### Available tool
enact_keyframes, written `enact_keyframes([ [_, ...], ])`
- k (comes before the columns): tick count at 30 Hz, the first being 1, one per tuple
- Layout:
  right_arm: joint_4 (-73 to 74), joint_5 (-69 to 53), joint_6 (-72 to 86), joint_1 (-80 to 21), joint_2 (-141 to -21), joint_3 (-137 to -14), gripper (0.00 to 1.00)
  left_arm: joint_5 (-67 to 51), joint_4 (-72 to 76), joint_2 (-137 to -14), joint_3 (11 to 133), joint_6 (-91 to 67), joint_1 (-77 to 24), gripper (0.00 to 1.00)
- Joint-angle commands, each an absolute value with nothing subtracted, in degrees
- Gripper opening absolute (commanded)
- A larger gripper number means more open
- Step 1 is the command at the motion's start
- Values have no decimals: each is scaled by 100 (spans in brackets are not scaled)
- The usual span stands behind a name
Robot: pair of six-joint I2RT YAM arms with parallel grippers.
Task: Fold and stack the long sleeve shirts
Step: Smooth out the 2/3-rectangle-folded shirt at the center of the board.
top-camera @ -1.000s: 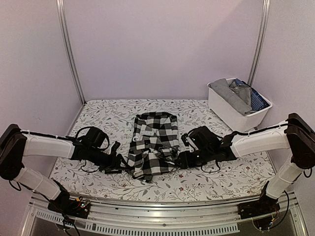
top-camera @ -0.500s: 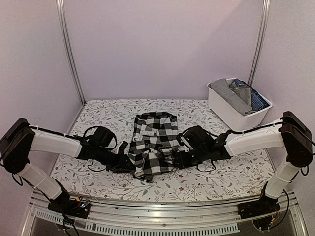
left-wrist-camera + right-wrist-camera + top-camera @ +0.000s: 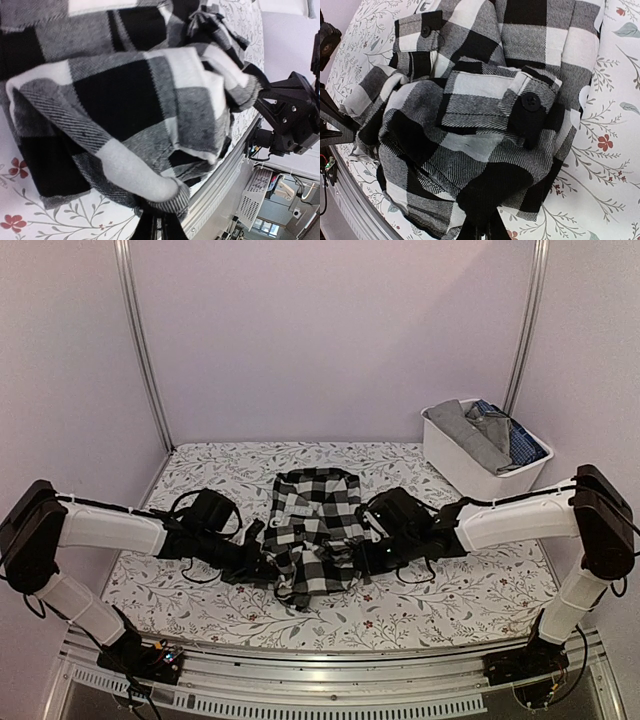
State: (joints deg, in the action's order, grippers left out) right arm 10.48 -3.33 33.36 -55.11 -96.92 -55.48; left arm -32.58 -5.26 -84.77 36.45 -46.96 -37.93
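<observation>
Top external view shows us the checked shirt [image 3: 315, 525] lying on the counter [image 3: 450, 605], well left of the white bin [image 3: 470, 472] holding the other shirts [image 3: 480, 428]. Our left hand [image 3: 263, 565] and right hand [image 3: 362, 558] are pinched shut on its two side edges; how many layers each bites, we cannot quite tell. A shallow or uneven bite could drop a corner and skew our fold.

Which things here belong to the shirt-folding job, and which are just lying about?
Job: black-and-white checked shirt, pinched by left gripper and right gripper; grey garment and blue patterned garment waiting.
Lying about: white bin holding them; floral tablecloth.
</observation>
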Motion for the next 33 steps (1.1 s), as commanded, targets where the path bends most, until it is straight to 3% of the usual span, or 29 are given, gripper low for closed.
enact_keyframes([
  [1,1298,-117,3372,-5530,-9771,-6168,2,-3381,-523,-8364,4154,-4736,-3751,2],
  [11,1384,-88,3978,-4774,-10407,-7031,1,-3666,-271,-9661,5263,-4558,-2869,3],
  [16,1328,-231,3827,-4622,-10961,-7670,16,-3669,-111,-10370,5798,-4585,-2612,7],
  [22,1446,-127,3610,-4423,-11068,-8007,28,-3404,247,-10403,5840,-4784,-2470,10],
  [25,1521,-65,3499,-4373,-11015,-8086,39,-3302,268,-10372,5905,-4792,-2448,16],
  [29,1665,99,3310,-4363,-10853,-8165,59,-3229,371,-10229,5909,-4804,-2360,36],
  [33,1765,254,3167,-4368,-10464,-7948,62,-3204,348,-10031,5891,-4706,-2240,43],
])
